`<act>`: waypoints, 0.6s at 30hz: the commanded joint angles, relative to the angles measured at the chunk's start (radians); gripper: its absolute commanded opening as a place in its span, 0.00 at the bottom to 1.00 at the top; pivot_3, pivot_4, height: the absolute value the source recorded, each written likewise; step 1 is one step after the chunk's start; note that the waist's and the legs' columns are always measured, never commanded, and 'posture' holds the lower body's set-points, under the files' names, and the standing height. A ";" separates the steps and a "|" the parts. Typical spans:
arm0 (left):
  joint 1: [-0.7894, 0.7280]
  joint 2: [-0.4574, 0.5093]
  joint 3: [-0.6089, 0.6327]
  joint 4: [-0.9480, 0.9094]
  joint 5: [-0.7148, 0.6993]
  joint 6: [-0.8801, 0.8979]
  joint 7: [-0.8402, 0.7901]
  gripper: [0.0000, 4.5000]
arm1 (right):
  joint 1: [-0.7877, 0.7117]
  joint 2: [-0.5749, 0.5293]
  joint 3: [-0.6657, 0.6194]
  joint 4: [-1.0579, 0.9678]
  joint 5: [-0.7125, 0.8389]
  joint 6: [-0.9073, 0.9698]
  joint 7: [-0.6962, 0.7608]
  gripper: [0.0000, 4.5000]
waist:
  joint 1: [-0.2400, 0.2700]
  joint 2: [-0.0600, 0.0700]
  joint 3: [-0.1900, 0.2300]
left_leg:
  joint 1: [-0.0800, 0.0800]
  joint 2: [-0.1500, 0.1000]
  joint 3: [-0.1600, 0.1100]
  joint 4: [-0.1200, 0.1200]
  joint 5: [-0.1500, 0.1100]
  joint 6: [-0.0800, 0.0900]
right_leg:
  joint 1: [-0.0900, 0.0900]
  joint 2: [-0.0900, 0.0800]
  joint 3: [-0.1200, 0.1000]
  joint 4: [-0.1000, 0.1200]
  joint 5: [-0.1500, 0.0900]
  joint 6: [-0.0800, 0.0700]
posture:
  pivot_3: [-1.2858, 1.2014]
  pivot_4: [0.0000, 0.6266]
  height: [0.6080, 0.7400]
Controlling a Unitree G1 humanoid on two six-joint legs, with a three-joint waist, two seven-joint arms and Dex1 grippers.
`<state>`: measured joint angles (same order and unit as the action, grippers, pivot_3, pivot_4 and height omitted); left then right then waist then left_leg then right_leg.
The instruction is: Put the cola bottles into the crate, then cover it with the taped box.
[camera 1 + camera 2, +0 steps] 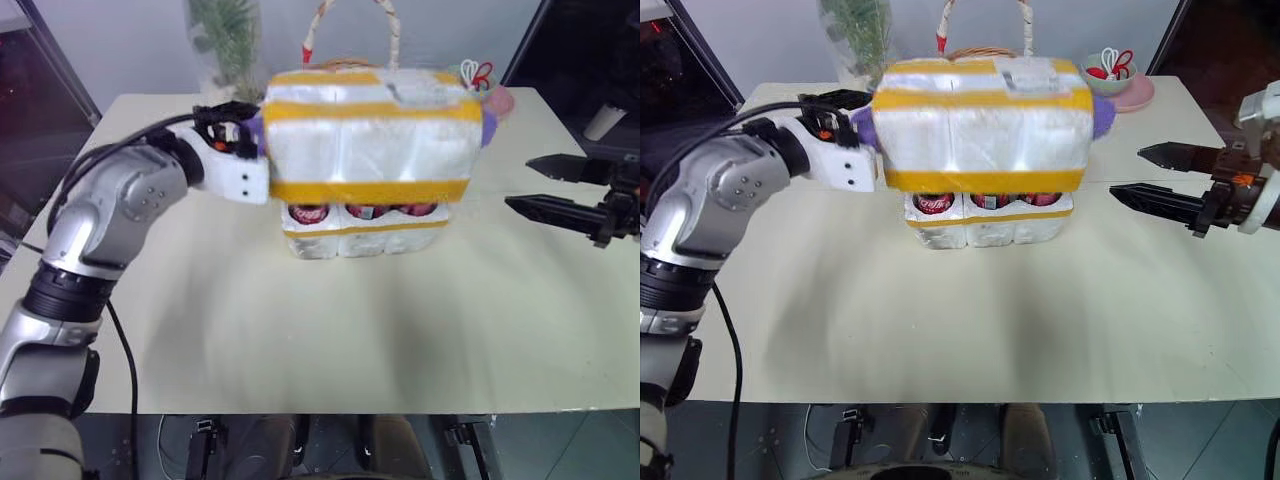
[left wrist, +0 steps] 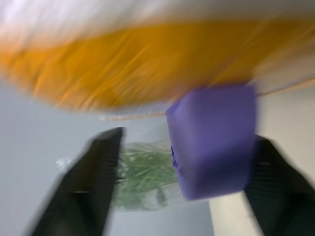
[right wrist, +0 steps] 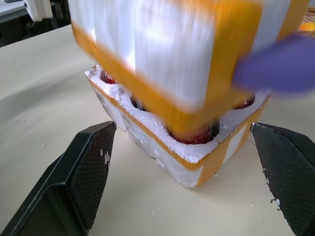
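Note:
The taped box [image 1: 370,130], white foam with broad yellow bands, stands over the crate [image 1: 365,238] a little above its rim and looks blurred in the right wrist view. Red labels of the cola bottles [image 1: 365,211] show in the gap between box and crate. My left gripper [image 1: 250,125] is at the box's left end. It is open, and the box's purple piece [image 2: 211,140] sits between its fingers, close to one and clear of the other. My right gripper [image 1: 1125,172] hangs open to the right of the box, pointing at it and apart from it.
A wicker basket handle [image 1: 350,30] rises behind the box and a plant [image 1: 225,35] stands at the back left. A pale green bowl [image 1: 1120,85] with red scissors sits at the back right. The cream table [image 1: 350,330] spreads in front of the crate.

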<state>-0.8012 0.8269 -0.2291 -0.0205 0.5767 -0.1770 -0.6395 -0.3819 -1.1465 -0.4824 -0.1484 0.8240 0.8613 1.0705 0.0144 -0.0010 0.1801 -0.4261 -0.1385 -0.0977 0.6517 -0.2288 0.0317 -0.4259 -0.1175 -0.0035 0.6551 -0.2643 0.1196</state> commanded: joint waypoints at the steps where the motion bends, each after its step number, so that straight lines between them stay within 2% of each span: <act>1: -0.003 0.030 0.035 -0.010 0.010 -0.017 0.012 0.98 | -0.002 0.006 -0.028 -0.019 0.012 -0.009 -0.007 1.00 | -0.001 0.000 0.000 | 0.000 0.000 0.000 0.000 0.000 0.000 | 0.000 0.000 0.000 0.000 0.000 0.000 | 0.52 0.24 1.00; 5: 0.021 0.044 0.067 0.003 -0.044 -0.011 -0.011 0.98 | -0.002 0.005 -0.024 -0.006 0.006 -0.016 -0.003 1.00 | -0.001 0.000 0.000 | 0.000 0.000 0.000 0.000 0.000 0.001 | 0.000 0.000 0.000 0.000 0.000 0.000 | 0.52 0.24 1.00; 8: 0.051 0.054 0.138 0.029 -0.171 0.033 -0.066 0.98 | 0.006 0.003 -0.025 -0.002 0.001 -0.019 0.002 1.00 | -0.003 0.000 0.000 | 0.000 0.000 0.000 0.000 0.000 0.000 | 0.000 0.000 0.000 0.000 0.000 0.000 | 0.52 0.24 1.00; 12: 0.085 0.132 0.244 0.220 -0.329 -0.007 -0.129 0.98 | 0.051 -0.008 -0.039 0.003 -0.020 -0.036 0.028 1.00 | -0.004 0.000 0.000 | 0.000 0.001 0.000 -0.001 0.000 0.000 | -0.001 0.001 0.000 0.000 0.000 0.000 | 0.52 0.24 1.00; 15: 0.081 0.168 0.289 0.360 -0.459 -0.029 -0.238 0.98 | 0.069 -0.011 -0.041 0.017 -0.036 -0.056 0.043 1.00 | -0.005 0.000 0.000 | 0.000 0.001 0.000 0.000 0.000 0.001 | -0.001 0.001 0.000 0.000 0.000 0.000 | 0.52 0.24 1.00; 17: 0.090 0.174 0.323 0.399 -0.608 0.062 -0.404 0.98 | 0.070 -0.013 -0.037 0.031 -0.044 -0.066 0.051 1.00 | -0.002 0.000 0.000 | 0.000 0.000 0.000 0.000 -0.001 0.002 | -0.001 0.000 0.000 0.000 0.000 0.000 | 0.52 0.24 1.00; 18: 0.096 0.179 0.348 0.382 -0.720 0.211 -0.513 0.98 | 0.070 -0.015 -0.034 0.038 -0.048 -0.071 0.056 1.00 | 0.001 0.000 0.000 | 0.000 0.000 0.000 0.000 -0.001 0.003 | 0.000 0.000 0.000 0.000 0.000 0.000 | 0.52 0.24 1.00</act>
<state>-0.7060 0.9932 0.0635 0.3778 0.0234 -0.1153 -1.0027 -0.2989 -1.1406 -0.4857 -0.1112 0.7787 0.8164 1.1117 0.0154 -0.0006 0.1800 -0.4261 -0.1384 -0.0979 0.6524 -0.2306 0.0346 -0.4259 -0.1174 -0.0037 0.6555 -0.2643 0.1196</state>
